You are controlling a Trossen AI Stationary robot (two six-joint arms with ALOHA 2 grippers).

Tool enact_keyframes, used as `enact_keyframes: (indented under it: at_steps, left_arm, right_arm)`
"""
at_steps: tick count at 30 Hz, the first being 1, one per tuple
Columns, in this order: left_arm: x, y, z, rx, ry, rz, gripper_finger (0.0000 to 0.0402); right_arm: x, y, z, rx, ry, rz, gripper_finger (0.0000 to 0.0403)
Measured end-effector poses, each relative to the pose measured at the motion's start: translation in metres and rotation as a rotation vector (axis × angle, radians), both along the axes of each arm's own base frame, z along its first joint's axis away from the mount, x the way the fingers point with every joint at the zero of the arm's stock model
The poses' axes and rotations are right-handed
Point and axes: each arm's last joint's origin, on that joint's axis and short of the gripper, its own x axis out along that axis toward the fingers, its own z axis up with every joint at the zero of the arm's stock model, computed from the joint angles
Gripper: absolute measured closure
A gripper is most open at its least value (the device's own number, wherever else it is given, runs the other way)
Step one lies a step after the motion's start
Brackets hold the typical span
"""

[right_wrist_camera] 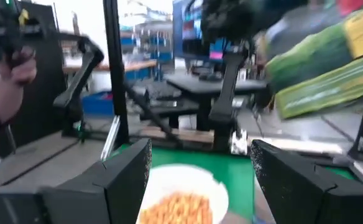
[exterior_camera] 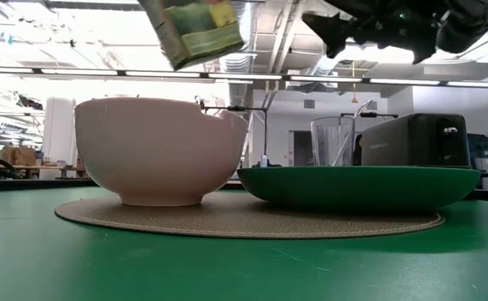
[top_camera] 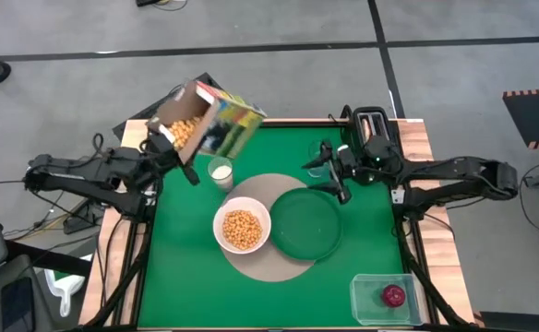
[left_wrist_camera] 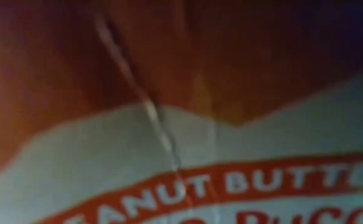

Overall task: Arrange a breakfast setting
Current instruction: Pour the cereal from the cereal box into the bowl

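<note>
Tilting cereal box [top_camera: 216,122] — clamped in left gripper [top_camera: 165,148] jaws, above table.

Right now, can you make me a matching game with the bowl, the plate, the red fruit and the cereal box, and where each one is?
Things:
1. white bowl
2. green plate
3. red fruit
4. cereal box

Places or states:
A. inside the clear tub
B. held up in the air by the left gripper
C. full of cereal, on the round mat
D. empty, beside the bowl

Pairs: 1-C, 2-D, 3-A, 4-B
</note>
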Motion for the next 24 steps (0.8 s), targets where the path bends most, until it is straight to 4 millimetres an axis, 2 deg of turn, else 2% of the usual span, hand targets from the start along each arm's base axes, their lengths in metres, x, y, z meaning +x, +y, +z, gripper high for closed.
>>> enact_keyframes:
  at_steps: [9, 18, 24]
  left_arm:
    - [-0.013, 0.011, 0.004, 0.014, 0.088, 0.335, 0.0310]
    - [-0.026, 0.039, -0.023, -0.111, 0.195, 0.520, 0.0309]
    - [-0.034, 0.060, -0.041, -0.306, 0.261, 0.573, 0.0309]
  right_arm:
    - [0.002, 0.039, -0.008, -0.045, 0.097, 0.160, 0.0098]
    - [0.002, 0.071, -0.018, -0.062, 0.193, 0.248, 0.0098]
    - [0.001, 0.078, -0.019, -0.073, 0.194, 0.277, 0.0098]
